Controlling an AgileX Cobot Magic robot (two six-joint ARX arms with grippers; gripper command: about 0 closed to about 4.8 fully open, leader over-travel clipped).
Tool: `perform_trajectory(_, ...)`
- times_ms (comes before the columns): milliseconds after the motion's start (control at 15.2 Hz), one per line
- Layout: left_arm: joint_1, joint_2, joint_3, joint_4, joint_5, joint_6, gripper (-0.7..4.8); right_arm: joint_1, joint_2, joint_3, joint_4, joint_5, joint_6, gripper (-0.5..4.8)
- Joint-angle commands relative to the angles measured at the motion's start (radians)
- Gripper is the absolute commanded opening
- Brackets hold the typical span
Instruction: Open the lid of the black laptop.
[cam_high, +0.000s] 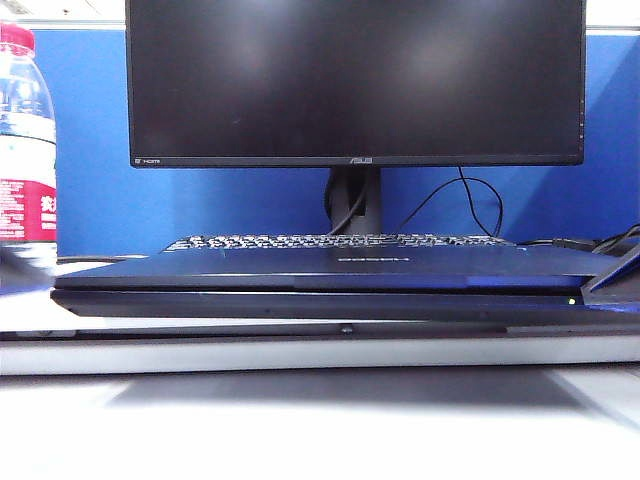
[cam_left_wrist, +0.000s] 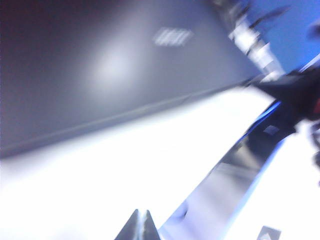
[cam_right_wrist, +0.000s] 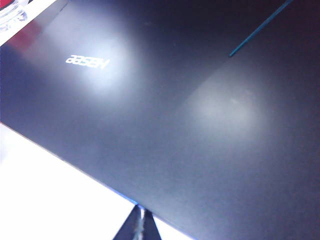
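Right hand at the front edge of the lid, left hand nearby, both grips indeterminate; black laptop barely opened, lifting remains.

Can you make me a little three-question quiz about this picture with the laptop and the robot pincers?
1. True or false: the lid of the black laptop is already standing upright.
2. What stands behind the laptop? A) ASUS monitor B) lamp C) fan
3. Which word is on the lid in the right wrist view?

Key: 1. False, it lies almost flat. 2. A. 3. Hasee; the right pincer sits at the lid's edge, the left pincer over the white table.
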Motion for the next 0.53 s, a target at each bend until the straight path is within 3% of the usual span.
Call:
perform_trajectory(66, 0.001, 0.050, 0.032, 0.086, -0.056, 0.007, 0.16, -0.003, -0.002, -0.003, 0.049, 0.050, -0.004, -0.06)
perform_trajectory(198, 0.001, 0.105, 0.042, 0.101, -0.061, 0.012, 0.16, -0.003, -0.002, -0.003, 0.050, 0.050, -0.003, -0.06)
perform_trajectory(329, 0.001, 0.185, 0.043, 0.190, 0.011, 0.007, 0.16, -0.003, -0.002, -0.002, 0.050, 0.050, -0.004, -0.06)
perform_trajectory(527, 0.001, 0.307, 0.089, 0.227, 0.000, 0.051, 0.17, -0.002, -0.002, -0.002, 0.051, 0.050, -0.003, -0.06)
